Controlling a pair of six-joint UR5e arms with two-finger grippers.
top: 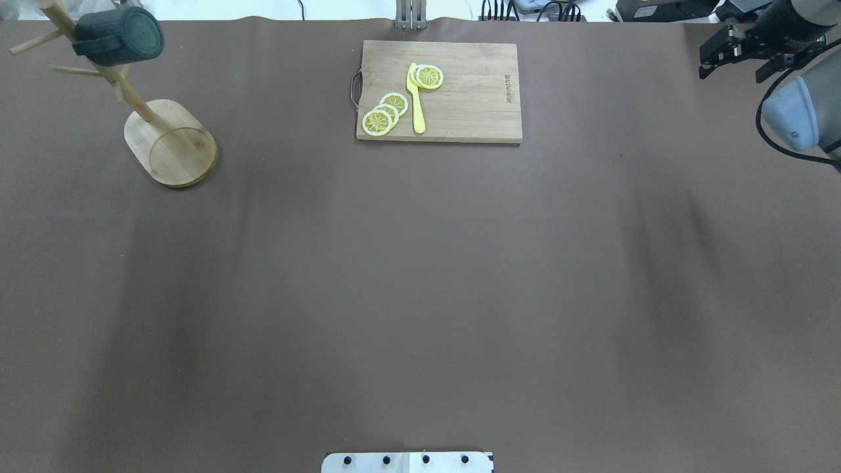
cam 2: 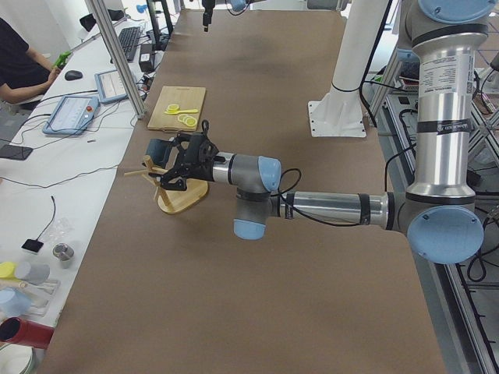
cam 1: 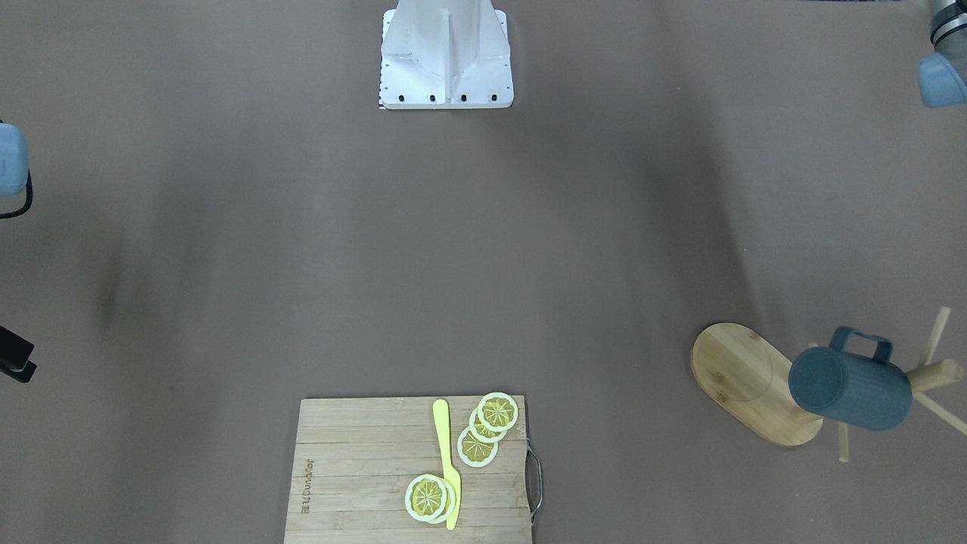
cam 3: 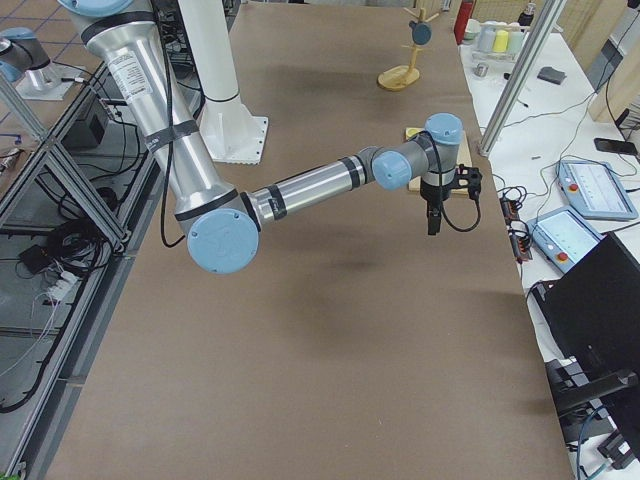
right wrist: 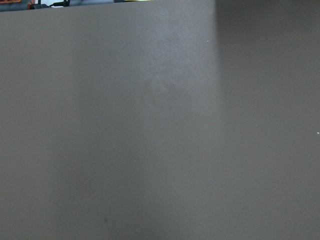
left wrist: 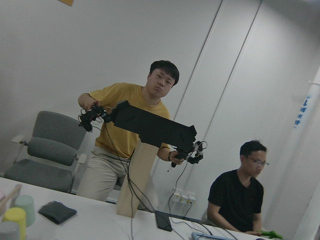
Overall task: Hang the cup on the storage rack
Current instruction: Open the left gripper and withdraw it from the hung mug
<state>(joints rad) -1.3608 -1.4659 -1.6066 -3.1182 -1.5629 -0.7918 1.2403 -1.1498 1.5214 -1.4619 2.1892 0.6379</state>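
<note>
The dark slate-blue cup (top: pixel 118 36) hangs mouth-first over a peg of the wooden storage rack (top: pixel 171 141) at the table's far left corner, its bottom facing out; it also shows in the front view (cam 1: pixel 850 389). The rack's oval base (cam 1: pixel 744 378) rests on the table. My left gripper (cam 2: pixel 178 164) shows only in the left side view, raised beside the rack, and it is open. My right gripper (cam 3: pixel 432 225) points down over the table's far right edge (top: pixel 709 56); its jaws are open.
A bamboo cutting board (top: pixel 440 92) with lemon slices (top: pixel 384 112) and a yellow knife (top: pixel 416 98) lies at the far middle. The robot's white base (cam 1: pixel 446 53) stands at the near edge. Operators are beyond the far edge (left wrist: pixel 135 130).
</note>
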